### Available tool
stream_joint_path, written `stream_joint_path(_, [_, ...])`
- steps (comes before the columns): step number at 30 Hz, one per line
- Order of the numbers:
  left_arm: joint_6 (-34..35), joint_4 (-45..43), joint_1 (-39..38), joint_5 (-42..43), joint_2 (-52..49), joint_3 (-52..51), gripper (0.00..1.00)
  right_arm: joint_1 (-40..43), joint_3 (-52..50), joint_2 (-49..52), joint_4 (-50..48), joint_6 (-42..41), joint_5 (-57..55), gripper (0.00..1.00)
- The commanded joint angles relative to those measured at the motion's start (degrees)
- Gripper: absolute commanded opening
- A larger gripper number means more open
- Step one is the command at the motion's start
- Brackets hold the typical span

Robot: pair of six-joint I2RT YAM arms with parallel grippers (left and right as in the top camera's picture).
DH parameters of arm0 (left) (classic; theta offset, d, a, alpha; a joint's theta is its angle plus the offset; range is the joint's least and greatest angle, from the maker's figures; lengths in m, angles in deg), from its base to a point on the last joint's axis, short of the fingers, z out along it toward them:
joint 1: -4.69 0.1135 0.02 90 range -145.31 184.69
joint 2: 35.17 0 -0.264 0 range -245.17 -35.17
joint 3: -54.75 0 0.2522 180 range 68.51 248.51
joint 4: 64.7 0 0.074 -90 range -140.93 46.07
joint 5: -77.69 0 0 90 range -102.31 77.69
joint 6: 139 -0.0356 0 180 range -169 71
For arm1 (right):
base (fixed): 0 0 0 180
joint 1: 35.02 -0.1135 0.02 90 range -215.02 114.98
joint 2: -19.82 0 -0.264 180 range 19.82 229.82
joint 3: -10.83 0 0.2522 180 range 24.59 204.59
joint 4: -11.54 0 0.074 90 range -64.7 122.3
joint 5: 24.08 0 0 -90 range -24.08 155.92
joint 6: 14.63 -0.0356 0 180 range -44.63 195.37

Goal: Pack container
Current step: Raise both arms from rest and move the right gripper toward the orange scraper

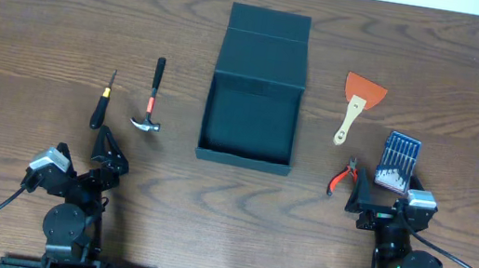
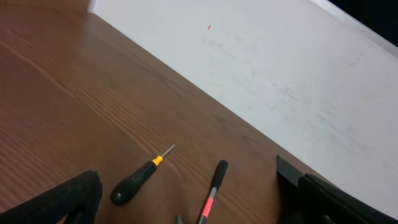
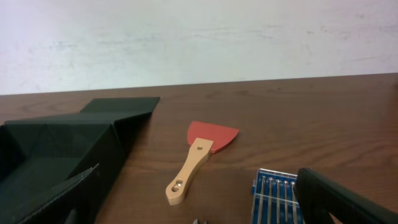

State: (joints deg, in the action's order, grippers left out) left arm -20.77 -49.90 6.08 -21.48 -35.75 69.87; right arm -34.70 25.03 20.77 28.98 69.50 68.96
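The container (image 1: 251,121) sits at the middle of the table, open and empty, its flap lid (image 1: 267,36) folded back flat toward 12 o'clock, so the open mouth faces straight up. Everything to be packed lies outside it, split to the two sides. At its 9 o'clock lie the hammer (image 1: 151,103) and, farther out, the screwdriver (image 1: 102,105), both with their long axes running roughly 12 to 6, the hammer's head at the near end. At its 3 o'clock lie the scraper (image 1: 356,103), the pliers (image 1: 342,177) and the bit set (image 1: 397,162). The left gripper (image 1: 108,155) has its fingers spread wide and holds nothing; the hammer lies at about its 1 o'clock, the container at about 2. The right gripper (image 1: 369,201) is likewise wide apart and empty, the pliers just beside it at 10 o'clock. Each arm looks best placed for its own side's tools.
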Motion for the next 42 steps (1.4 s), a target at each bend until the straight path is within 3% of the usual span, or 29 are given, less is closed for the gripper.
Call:
stream_joint_path(1, [-1.01, 2.12, -0.24, -0.26, 0.28, -1.14, 0.98, 0.50, -0.13, -0.50, 0.22, 0.35, 0.20, 0.99])
stream_joint_path(34, [-1.01, 2.12, -0.24, -0.28, 0.28, -1.14, 0.98, 0.48, -0.13, -0.50, -0.17, 0.07, 0.26, 0.99])
stream_joint_path(42, [-0.98, 2.12, -0.24, -0.26, 0.28, -1.11, 0.99, 0.46, -0.13, -0.39, -0.90, -9.49, 5.86, 0.99])
